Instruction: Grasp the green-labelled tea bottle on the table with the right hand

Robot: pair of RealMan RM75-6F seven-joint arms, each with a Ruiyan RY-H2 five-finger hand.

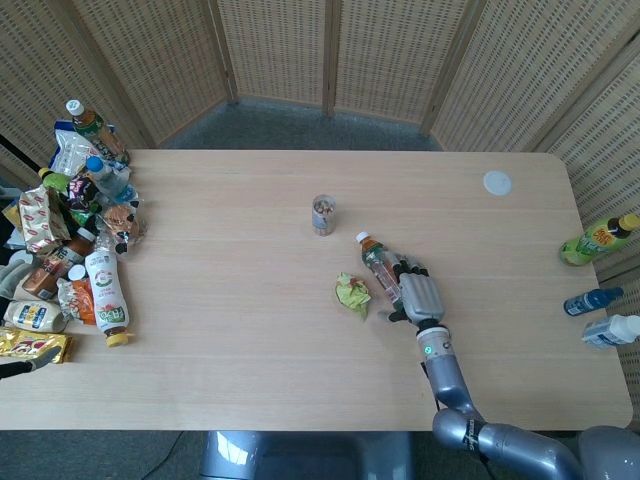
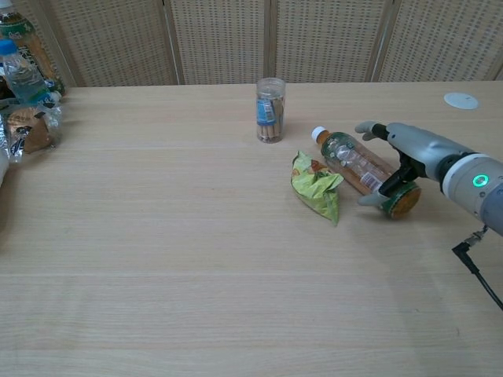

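Observation:
The green-labelled tea bottle [image 1: 379,266] lies on its side near the table's middle, white cap pointing away from me, brown tea inside; in the chest view the bottle [image 2: 351,160] shows its label end at the right. My right hand [image 1: 420,294] lies over the bottle's lower half. In the chest view the right hand [image 2: 414,148] has its fingers reaching past the bottle's far side and its thumb at the near side by the base; they are not closed round it. My left hand [image 1: 11,275] shows only as a grey shape at the left edge, beside the snack pile.
A crumpled green wrapper [image 1: 352,293] lies just left of the bottle. A small clear jar [image 1: 323,215] stands behind it. A white lid [image 1: 497,183] sits at the back right. Snacks and bottles [image 1: 85,240] crowd the left edge; more bottles [image 1: 598,238] stand at the right edge.

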